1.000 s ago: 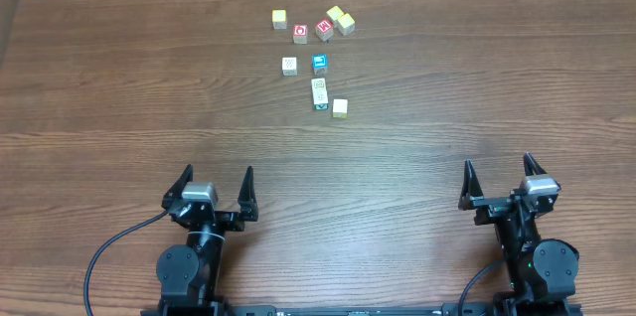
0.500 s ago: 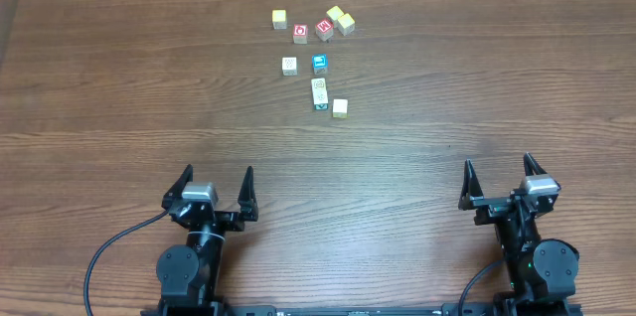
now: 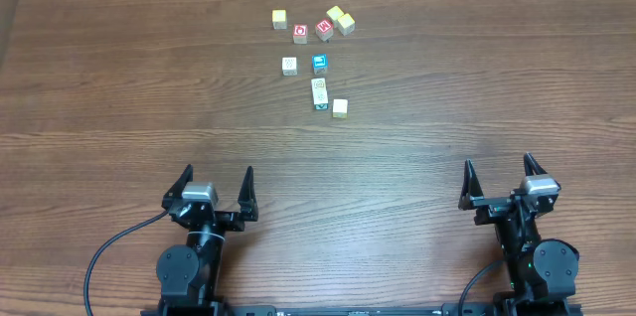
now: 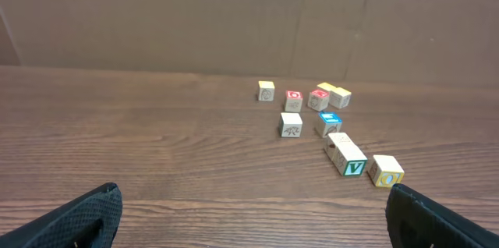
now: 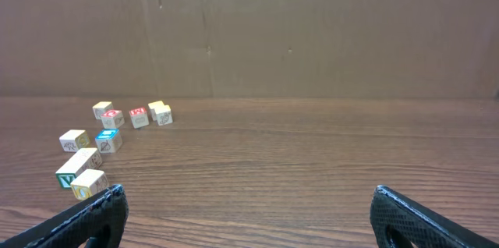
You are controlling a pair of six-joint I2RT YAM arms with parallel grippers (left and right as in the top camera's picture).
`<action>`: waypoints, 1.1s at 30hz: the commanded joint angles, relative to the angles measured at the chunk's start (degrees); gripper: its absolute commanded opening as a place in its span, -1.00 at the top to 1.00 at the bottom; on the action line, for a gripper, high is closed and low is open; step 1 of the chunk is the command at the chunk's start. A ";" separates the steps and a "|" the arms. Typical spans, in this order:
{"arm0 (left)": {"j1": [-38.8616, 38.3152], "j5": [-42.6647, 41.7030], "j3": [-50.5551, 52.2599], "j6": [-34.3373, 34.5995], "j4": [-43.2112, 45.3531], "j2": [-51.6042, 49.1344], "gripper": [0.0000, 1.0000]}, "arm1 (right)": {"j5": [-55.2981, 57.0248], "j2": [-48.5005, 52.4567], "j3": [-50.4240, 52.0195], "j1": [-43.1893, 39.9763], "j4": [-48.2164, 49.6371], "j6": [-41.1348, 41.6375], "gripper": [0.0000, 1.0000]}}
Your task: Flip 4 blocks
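Pale cream wood marks the four blocks [image 3: 319, 88] to be flipped, all lying at the far middle of the bench [image 3: 119, 87]: a dotted cube [image 3: 289, 65] on its own, a patterned cube [image 3: 319, 86] touching a green-printed cube [image 3: 320, 103] end to end, and a plain cube [image 3: 340, 107] just beside that pair. A blue-faced cube [image 3: 319, 62] sits just beyond the patterned one, and the red-faced cubes [image 3: 300, 33] lie farther back. The left pincer [image 3: 218, 171] and right pincer [image 3: 497, 163] both stand at the near edge, well apart from the blocks, each spread wide and holding nothing, so no flip appears to be under way. The likely trouble is crowding. Wide fingers lowered onto the patterned or green-printed cube could shove its touching neighbour or the blue-faced cube, because there is no gap between them. A cube gripped off-centre might also slip and land on the same face. Mistaking a coloured cube for a cream one is another risk, since the blue-faced cube sits right among them. Against the earlier overhead views nothing differs: both arms and every cube lie exactly as they did.
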State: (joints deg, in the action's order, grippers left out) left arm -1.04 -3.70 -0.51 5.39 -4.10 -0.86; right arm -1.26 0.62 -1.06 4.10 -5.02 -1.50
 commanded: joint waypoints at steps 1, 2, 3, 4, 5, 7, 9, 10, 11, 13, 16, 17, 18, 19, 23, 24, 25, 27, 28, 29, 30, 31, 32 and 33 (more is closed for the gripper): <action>-0.11 -1.55 0.24 0.92 0.04 0.61 -0.99 | -0.15 -0.46 0.61 -0.37 0.35 -0.07 -1.00; -0.11 -1.55 0.24 1.05 0.04 0.61 -1.00 | -0.15 -0.46 0.61 -0.37 0.35 -0.07 -1.00; -0.11 -1.53 0.24 1.03 0.04 0.61 -0.99 | -0.15 -0.46 0.61 -0.37 0.35 -0.07 -1.00; -0.11 -1.49 0.24 1.03 0.04 0.61 -1.00 | -0.20 -0.46 0.61 -0.37 0.35 -0.02 -1.00; -0.11 -1.51 0.24 1.03 0.04 0.61 -1.00 | -0.79 -0.46 0.61 -0.37 0.42 0.11 -1.00; -0.11 -2.14 0.24 1.05 0.07 0.61 -0.99 | -2.51 -0.46 0.61 -0.37 0.48 1.01 -1.00; -0.11 -3.21 0.22 1.57 0.09 0.61 -1.00 | -3.63 -0.46 0.61 -0.37 0.63 2.34 -1.00; -0.11 -3.93 0.17 2.78 0.11 0.61 -0.99 | -4.04 -0.46 0.61 -0.37 0.63 2.97 -1.00; -0.11 -4.94 0.11 4.76 0.09 0.61 -0.99 | -4.26 -0.46 0.59 -0.37 0.63 3.43 -1.00; -0.11 -7.13 -0.04 6.82 0.04 0.61 -1.00 | -5.20 -0.46 0.55 -0.37 0.63 3.48 -1.00; -0.11 -9.55 -0.90 6.86 -1.05 0.61 -1.00 | -7.91 -0.46 -1.07 -0.37 -0.33 3.78 -1.00; -0.11 -9.79 -1.77 6.86 -2.40 0.61 -1.00 | -8.35 -0.46 -2.21 -0.37 -0.79 4.68 -1.00; -0.11 -9.88 -3.65 6.84 -5.35 0.61 -1.00 | -8.74 -0.46 -4.24 -0.37 -1.79 5.55 -1.00; -0.11 -9.88 -4.90 6.80 -7.13 0.61 -1.00 | -8.74 -0.44 -5.55 -0.37 -2.71 6.08 -1.00; -0.11 -9.86 -12.70 4.02 -15.17 0.37 -1.00 | -8.70 -0.26 -13.03 -0.37 -9.53 6.01 -1.00; -0.11 -9.86 -14.69 3.56 -16.74 0.15 -1.00 | -8.70 -0.07 -14.91 -0.37 -10.97 6.01 -1.00; -0.11 -9.81 -16.92 3.37 -18.34 -0.26 -1.00 | -8.70 0.33 -17.20 -0.37 -12.44 6.03 -1.00; -0.11 -9.68 -21.09 3.39 -20.94 -1.64 -1.00 | -8.70 1.53 -21.62 -0.37 -14.82 6.03 -1.00; -0.11 -9.68 -23.39 3.39 -22.16 -2.71 -0.99 | -8.70 2.49 -24.02 -0.37 -15.93 6.03 -1.00; -0.11 -9.70 -25.64 3.39 -23.32 -3.96 -0.99 | -8.72 3.63 -26.32 -0.37 -16.90 6.03 -1.00; -0.11 -9.75 -28.20 3.41 -24.65 -5.46 -1.00 | -8.72 4.70 -28.28 -0.37 -17.77 6.03 -1.00; -0.11 -9.90 -30.82 3.41 -25.92 -7.10 -0.99 | -8.76 6.05 -30.49 -0.37 -18.84 6.05 -1.00; -0.11 -9.90 -33.40 3.41 -27.17 -8.76 -1.00 | -8.81 7.50 -32.65 -0.37 -19.96 6.03 -1.00; -0.11 -9.90 -35.80 3.41 -28.22 -10.32 -1.00 | -9.01 8.70 -34.38 -0.37 -20.94 6.05 -1.00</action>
State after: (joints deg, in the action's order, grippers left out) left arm -1.04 -12.56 -29.82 10.09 -30.35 -7.03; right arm -9.87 5.98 -30.59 4.10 -24.45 4.27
